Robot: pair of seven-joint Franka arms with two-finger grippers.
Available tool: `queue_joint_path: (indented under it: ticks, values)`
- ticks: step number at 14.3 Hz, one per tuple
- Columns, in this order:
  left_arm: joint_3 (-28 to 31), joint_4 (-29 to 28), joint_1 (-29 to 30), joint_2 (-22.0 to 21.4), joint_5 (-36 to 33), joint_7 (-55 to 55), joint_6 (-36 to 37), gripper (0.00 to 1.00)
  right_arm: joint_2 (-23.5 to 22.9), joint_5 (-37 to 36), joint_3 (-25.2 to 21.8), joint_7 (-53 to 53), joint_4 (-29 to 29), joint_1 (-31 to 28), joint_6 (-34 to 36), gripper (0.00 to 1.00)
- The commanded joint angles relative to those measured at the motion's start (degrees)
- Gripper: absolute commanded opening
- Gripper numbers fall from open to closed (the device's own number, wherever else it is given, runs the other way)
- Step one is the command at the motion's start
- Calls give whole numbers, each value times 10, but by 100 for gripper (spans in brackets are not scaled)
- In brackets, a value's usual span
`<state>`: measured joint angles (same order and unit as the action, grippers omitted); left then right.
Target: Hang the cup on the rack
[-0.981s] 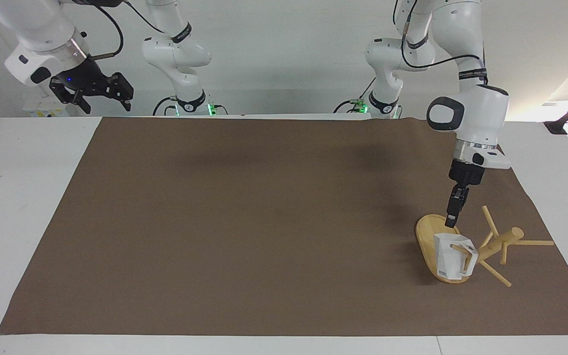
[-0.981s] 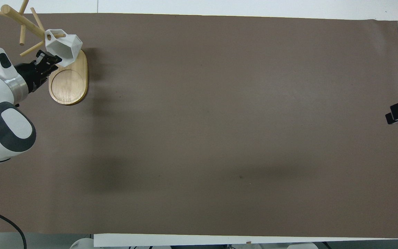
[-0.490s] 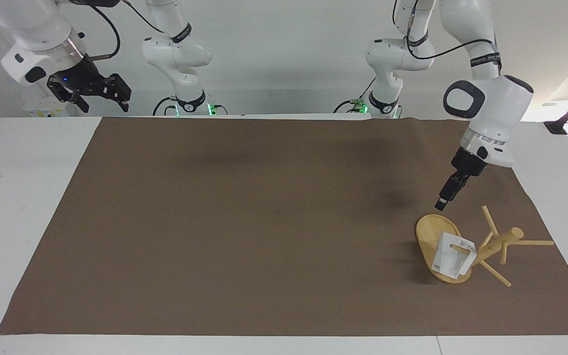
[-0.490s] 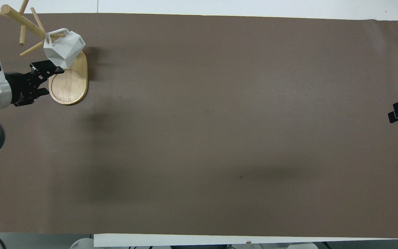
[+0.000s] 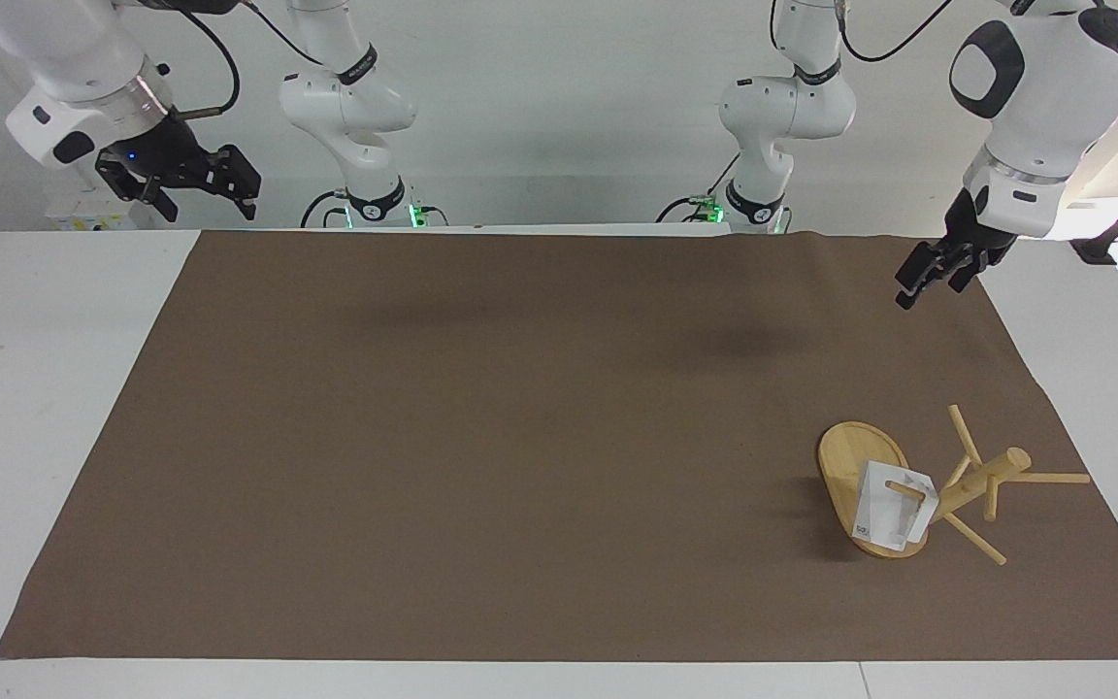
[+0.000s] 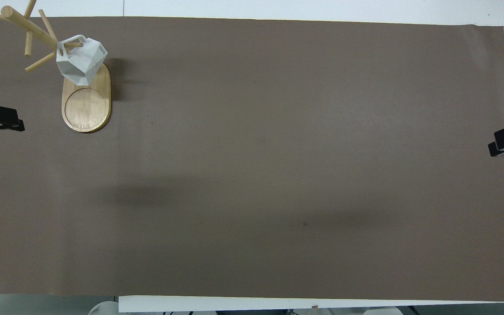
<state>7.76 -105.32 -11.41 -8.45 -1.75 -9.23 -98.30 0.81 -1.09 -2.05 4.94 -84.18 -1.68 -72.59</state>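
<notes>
1. The left gripper [image 5: 926, 282] has pulled right away from the rack [image 5: 918, 485]. A second ago its tips were down at the rack's base, just beside the cup [image 5: 891, 516]; half a second ago it was already lifting off; now it hangs high over the mat [image 5: 520, 437] edge at the left arm's end, well apart from both.
2. Its fingers look wide open and hold nothing.
3. The cup stays behind on its own. Its handle is threaded over one of the lower pegs, and the body hangs down against the oval base. It has tilted a little since the gripper let go, then settled; between the last two moments it barely shifts.
4. In the overhead view the cup [image 6: 81, 59] sits at the end of the base farther from the robots, the peg poking through its loop, with the rack [image 6: 86, 105] unmoved near the mat's corner.
5. The right gripper [image 5: 192, 175] waits in the air off the mat at the right arm's end, fingers spread wide and empty, much as it was.
6. To my eye the job looks done: the cup hangs unaided and the arm is retreating. The only doubt is how low the cup hangs, seemingly touching the base.
</notes>
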Motion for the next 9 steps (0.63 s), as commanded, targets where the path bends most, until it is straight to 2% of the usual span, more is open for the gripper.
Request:
queue_joint_path:
  ticks: [1, 3, 9]
  values:
    - [2, 118, -11, 63, -16, 127, 110, 100, 1, -1, 2, -12, 1, 0, 5, 100]
    - [3, 139, -9, 76, -15, 186, 118, 100, 1, -1, 2, -12, 1, 1, 4, 100]
    - [3, 129, -4, 70, -14, 183, 114, 100, 2, 0, 2, -12, 0, 1, 4, 100]
